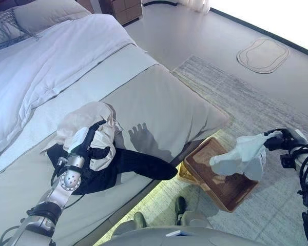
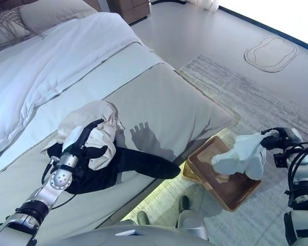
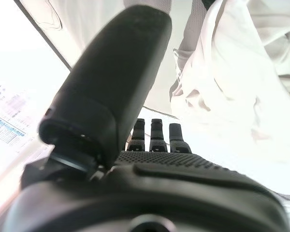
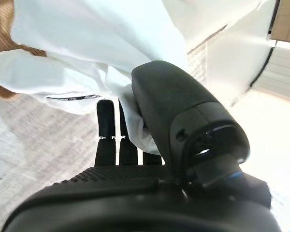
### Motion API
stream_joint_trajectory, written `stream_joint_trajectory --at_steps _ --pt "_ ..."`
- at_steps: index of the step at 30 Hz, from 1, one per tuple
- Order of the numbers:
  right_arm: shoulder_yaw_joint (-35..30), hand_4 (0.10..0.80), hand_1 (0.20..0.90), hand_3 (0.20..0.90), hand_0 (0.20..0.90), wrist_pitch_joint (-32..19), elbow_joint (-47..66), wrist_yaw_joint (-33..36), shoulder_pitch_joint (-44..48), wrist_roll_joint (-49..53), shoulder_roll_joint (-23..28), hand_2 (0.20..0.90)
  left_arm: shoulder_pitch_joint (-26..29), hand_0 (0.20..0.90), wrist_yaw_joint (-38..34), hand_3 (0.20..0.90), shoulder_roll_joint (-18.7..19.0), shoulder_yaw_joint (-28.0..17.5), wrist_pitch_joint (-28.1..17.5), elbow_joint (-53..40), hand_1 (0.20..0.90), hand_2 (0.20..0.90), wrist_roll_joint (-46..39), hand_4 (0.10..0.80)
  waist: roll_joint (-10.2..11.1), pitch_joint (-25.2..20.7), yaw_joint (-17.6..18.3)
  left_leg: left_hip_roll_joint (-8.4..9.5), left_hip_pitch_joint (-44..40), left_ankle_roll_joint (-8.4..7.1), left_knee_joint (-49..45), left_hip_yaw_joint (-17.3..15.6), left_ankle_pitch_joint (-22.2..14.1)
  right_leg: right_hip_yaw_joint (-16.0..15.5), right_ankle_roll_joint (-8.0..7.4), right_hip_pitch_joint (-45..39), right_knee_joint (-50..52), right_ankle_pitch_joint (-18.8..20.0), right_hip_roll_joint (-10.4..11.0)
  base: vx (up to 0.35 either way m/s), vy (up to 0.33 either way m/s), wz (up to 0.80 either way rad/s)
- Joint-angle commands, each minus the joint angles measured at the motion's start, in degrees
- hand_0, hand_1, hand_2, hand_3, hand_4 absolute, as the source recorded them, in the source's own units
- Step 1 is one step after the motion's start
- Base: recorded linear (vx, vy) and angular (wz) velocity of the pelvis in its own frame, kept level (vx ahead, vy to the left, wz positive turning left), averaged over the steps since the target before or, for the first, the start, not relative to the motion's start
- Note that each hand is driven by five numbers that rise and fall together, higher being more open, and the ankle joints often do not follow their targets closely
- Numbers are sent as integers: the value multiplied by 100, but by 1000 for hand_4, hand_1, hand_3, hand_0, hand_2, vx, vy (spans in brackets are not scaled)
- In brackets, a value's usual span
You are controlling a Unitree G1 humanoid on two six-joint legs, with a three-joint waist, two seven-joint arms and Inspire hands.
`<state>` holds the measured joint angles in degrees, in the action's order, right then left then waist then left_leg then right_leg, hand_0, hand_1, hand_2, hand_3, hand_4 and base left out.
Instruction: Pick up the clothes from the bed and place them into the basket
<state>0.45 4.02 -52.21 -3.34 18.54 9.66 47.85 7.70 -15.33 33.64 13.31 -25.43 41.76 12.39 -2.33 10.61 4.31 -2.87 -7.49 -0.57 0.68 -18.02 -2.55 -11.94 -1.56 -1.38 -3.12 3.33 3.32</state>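
Note:
A cream garment [image 1: 87, 115] lies bunched on the bed's grey cover, on top of a black garment [image 1: 138, 164] whose sleeve trails toward the bed's edge. My left hand [image 1: 87, 146] hovers above the cream garment with its fingers straight; its wrist view shows that cloth [image 3: 241, 72] just past the fingers [image 3: 157, 130]. My right hand [image 1: 280, 139] is shut on a white garment [image 1: 241, 154], which hangs over the brown woven basket [image 1: 203, 156] on the floor beside the bed. In the right wrist view the thumb [image 4: 174, 121] pinches the white cloth [image 4: 87, 48].
A white duvet [image 1: 46, 61] and pillows [image 1: 41, 13] cover the far half of the bed. The basket stands on a grey rug [image 1: 256, 92]. An oval floor mat [image 1: 263, 54] lies farther off, and a wooden cabinet [image 1: 126, 9] stands beyond the bed.

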Motion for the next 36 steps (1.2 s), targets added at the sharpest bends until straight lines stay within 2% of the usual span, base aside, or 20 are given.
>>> stream_joint_trajectory --at_steps 1,12,13,14,21,36 --pt "45 100 300 200 300 -493 -155 107 642 -163 157 300 251 900 -131 900 298 -35 -305 -343 900 900 -336 800 79 -291 -73 38 216 -140 -150 114 -200 128 -369 185 436 -301 142 -7 -43 0" --pt "57 100 300 200 300 -389 -617 178 603 -287 -5 300 312 900 -102 900 313 41 -298 -421 900 900 -412 800 -113 -100 -54 52 293 -178 -137 97 -155 88 -386 261 395 -271 211 -12 -7 1" --pt "46 396 554 496 554 -369 -675 286 597 -330 -14 554 320 900 -113 900 319 55 -292 -450 900 900 -428 800 -131 -87 -53 54 294 -179 -131 99 -153 87 -387 264 389 -269 214 0 0 0" --pt "34 800 900 900 900 -335 -747 379 593 -367 -15 900 323 900 -126 900 318 61 -299 -474 900 900 -418 800 -148 -75 -52 53 295 -181 -130 99 -152 88 -388 267 384 -267 219 0 0 0" --pt "11 800 900 900 900 -285 -885 416 594 -384 -41 900 343 900 -248 900 277 125 -298 -546 900 900 -395 800 -240 -15 -24 58 284 -202 -105 104 -127 96 -369 264 364 -266 226 1 4 2" --pt "-113 800 900 900 900 -462 -550 755 373 -404 -56 900 261 900 -318 900 210 114 -223 -619 900 900 -300 800 -163 -91 -11 6 194 -224 -116 86 -142 88 -357 158 341 -284 214 0 0 0"
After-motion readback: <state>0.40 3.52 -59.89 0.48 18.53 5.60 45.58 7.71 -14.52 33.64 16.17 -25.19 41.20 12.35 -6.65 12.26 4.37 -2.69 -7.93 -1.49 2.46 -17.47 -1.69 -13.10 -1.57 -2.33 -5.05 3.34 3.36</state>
